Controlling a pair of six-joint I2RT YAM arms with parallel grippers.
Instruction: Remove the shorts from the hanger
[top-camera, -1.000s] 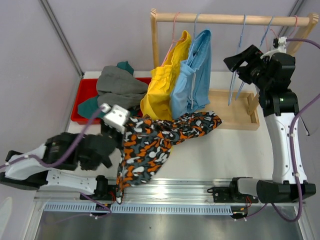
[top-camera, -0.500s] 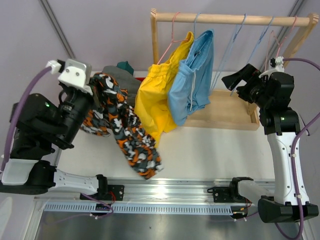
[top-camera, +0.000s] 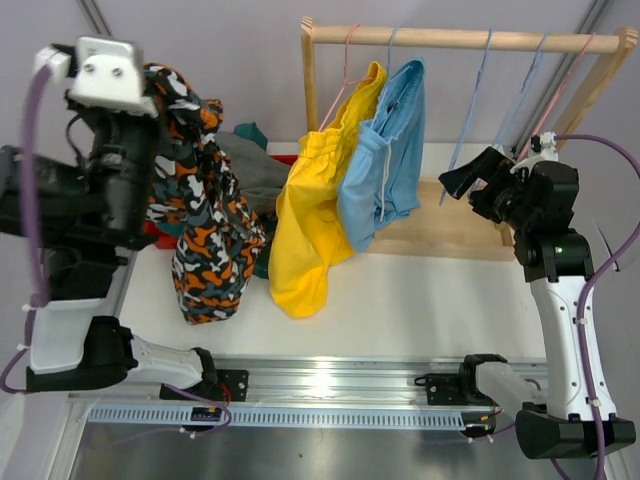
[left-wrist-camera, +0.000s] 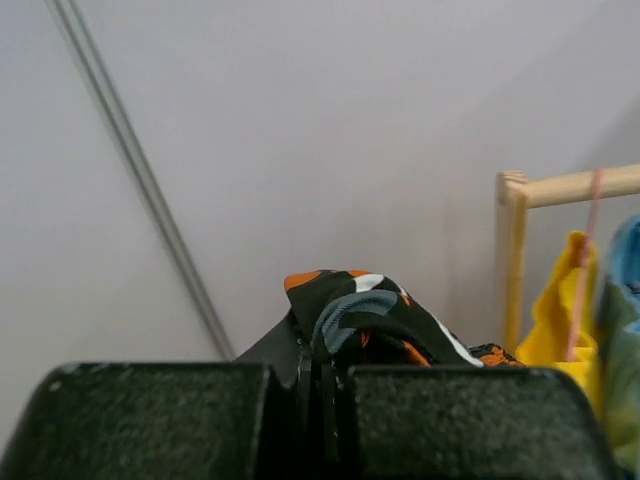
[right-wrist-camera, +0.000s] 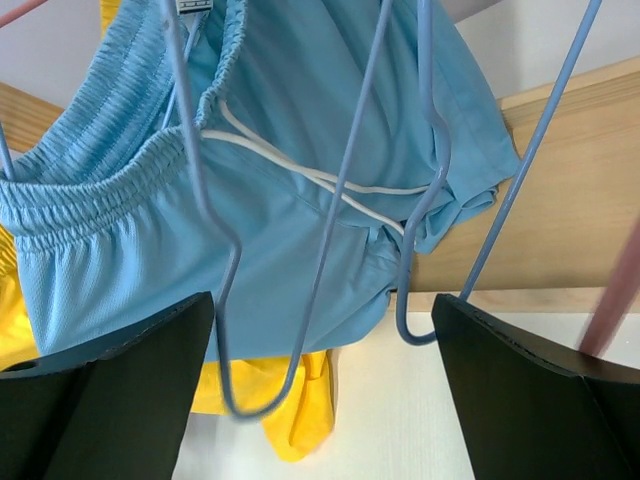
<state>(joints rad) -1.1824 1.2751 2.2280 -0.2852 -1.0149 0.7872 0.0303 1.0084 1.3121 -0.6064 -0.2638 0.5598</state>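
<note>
L claw (left-wrist-camera: 322, 372) clamps camo shorts (top-camera: 205, 240), up high

Orange-black-white camouflage shorts (top-camera: 205, 235) at the black left gripper (left-wrist-camera: 322, 372). Yellow shorts (top-camera: 310, 215) and light blue shorts (right-wrist-camera: 300, 210) ahead of the black right gripper (right-wrist-camera: 320, 385), behind blue wire hangers (right-wrist-camera: 443, 150). Pale wooden rack (top-camera: 450, 38).

Blue hangers (right-wrist-camera: 528, 150) obstruct light blue shorts (right-wrist-camera: 280, 260).
</note>
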